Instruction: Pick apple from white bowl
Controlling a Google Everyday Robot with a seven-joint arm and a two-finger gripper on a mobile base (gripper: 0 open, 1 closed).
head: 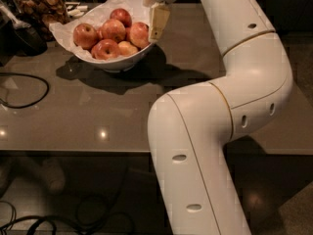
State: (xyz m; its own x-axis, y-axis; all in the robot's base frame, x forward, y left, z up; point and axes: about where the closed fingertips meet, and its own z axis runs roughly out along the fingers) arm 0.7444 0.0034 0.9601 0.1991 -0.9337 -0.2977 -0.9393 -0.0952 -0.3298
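The white bowl stands at the back left of the grey table, lined with crinkled white paper. It holds several red-orange apples. A large red-orange apple lies at the bowl's right side, with others beside it and a smaller, paler one in front. My gripper hangs down from the top of the view over the bowl's right rim, right beside that large apple and partly covering it. It holds nothing that I can see.
A glass jar of brown snacks stands behind the bowl at the far left, next to a dark object. A black cable loops on the table's left. My white arm fills the right half. The table's front edge runs across.
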